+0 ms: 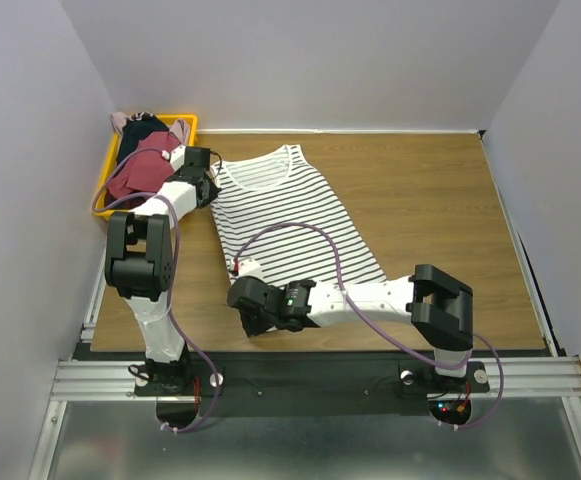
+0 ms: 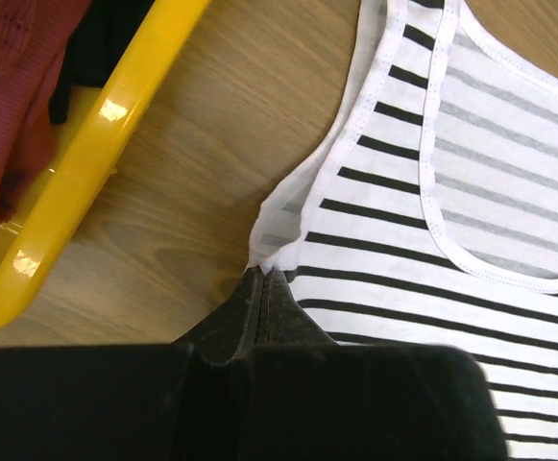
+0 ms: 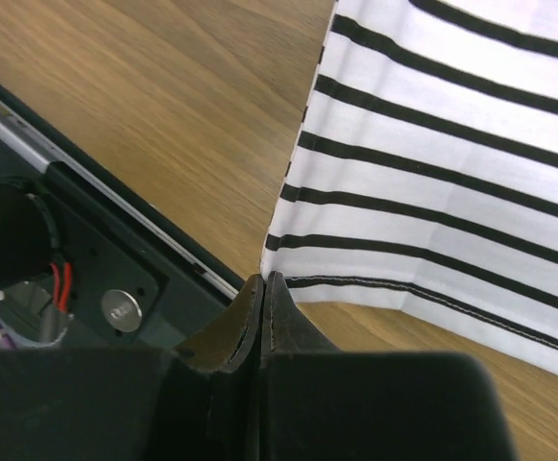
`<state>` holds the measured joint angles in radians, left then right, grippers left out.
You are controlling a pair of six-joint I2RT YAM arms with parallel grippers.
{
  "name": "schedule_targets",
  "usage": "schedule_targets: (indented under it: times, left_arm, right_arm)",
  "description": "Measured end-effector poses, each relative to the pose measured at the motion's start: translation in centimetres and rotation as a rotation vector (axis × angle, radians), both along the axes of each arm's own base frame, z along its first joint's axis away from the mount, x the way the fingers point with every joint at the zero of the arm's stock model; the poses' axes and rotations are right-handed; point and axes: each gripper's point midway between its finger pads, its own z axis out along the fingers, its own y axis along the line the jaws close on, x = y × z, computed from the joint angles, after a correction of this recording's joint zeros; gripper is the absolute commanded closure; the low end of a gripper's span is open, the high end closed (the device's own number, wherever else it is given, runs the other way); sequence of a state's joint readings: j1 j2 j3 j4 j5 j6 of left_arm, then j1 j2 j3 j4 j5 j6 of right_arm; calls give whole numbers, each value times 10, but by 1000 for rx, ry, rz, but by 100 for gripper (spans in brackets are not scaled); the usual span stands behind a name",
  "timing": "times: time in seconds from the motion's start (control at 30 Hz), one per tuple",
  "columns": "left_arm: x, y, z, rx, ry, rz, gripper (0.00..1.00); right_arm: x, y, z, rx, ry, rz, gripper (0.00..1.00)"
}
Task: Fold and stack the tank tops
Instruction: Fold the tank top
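We have both tools clamped on the striped tank top (image 1: pixel 290 215), which lies flat just beside the yellow bin (image 1: pixel 102 180), neck toward the bin's far end and hem away from it. The left gripper (image 2: pixel 264 279), nearest the bin, pinches the bottom of the armhole on the bin side. The right gripper (image 3: pixel 262 279), well apart from the bin, pinches the hem corner of that same side. So the whole bin-facing long edge is held between us, and the top's long axis runs from one grip to the other. As we judge it, the coming fold carries this edge away from the bin. A dark red top (image 1: pixel 140 170) waits in the bin.
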<state>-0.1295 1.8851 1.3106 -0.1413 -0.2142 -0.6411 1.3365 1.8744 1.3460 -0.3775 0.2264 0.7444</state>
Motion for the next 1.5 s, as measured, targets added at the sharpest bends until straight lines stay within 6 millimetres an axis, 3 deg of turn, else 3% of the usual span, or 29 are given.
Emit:
schedule_targets:
  times: [0.17,0.3,0.57,0.73,0.97,1.13,1.4,1.47,1.5]
  left_arm:
    - [-3,-4,-1,0,16,-7,100]
    - [3,-20,8,-6,-2,-33,100]
    - [24,-68,17,-30,-35,-100,100]
    - [35,-99,5,-34,-16,-136,100]
    - [40,-135,-15,-41,14,-178,100]
    - [40,-149,-15,-45,18,-194,100]
    - [46,-154,-5,-55,-5,-196,100]
    - [46,-154,-7,-55,-1,-196,92]
    - [47,-155,-8,-57,0,-200,76]
  right_arm:
    - [1,4,4,17,-2,0,100]
    - [6,-6,1,11,1,-17,100]
    - [31,-52,8,23,5,-123,100]
    - [46,-83,9,37,6,-199,100]
    - [56,-126,-13,-2,22,-287,100]
    - [56,-145,-24,-17,35,-323,100]
    - [57,-155,-31,-12,42,-353,100]
    - [57,-155,-32,-12,42,-358,96]
    - [57,-155,-32,-11,42,-362,92]
